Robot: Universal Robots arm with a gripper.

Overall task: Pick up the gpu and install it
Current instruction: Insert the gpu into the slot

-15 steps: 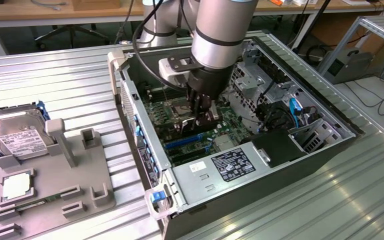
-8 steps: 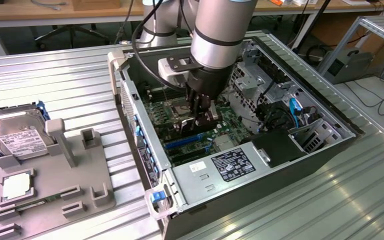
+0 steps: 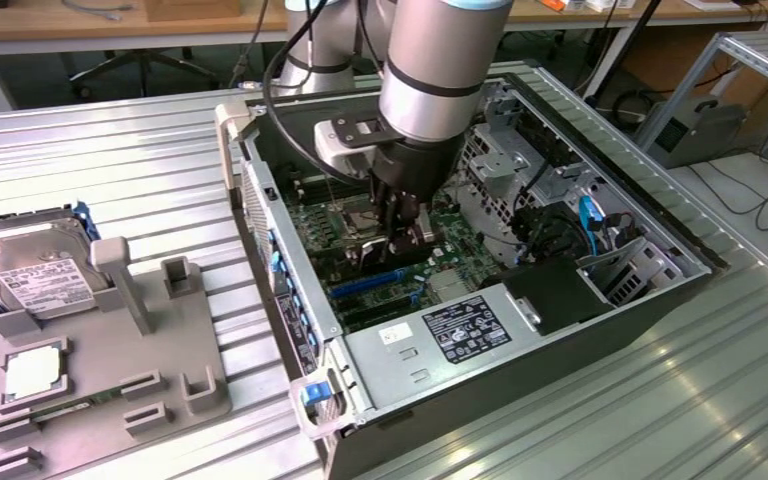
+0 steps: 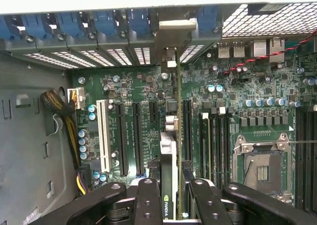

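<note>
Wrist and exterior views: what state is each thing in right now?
gpu: upright on edge above the motherboard slots, between the opening fingers of the pincer; whether it is seated cannot be told.
pincer: opening around the gpu, letting it go.
computer case: lying on its side, open.
hard drive: resting in the grey holder.

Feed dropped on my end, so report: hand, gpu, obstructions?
Status: hand opening around gpu, letting it go. It's on edge over slots on motherboard, bracket at rear wall. Nothing seen in the way.

Bright even light, glare on table (image 3: 631, 415)
</note>
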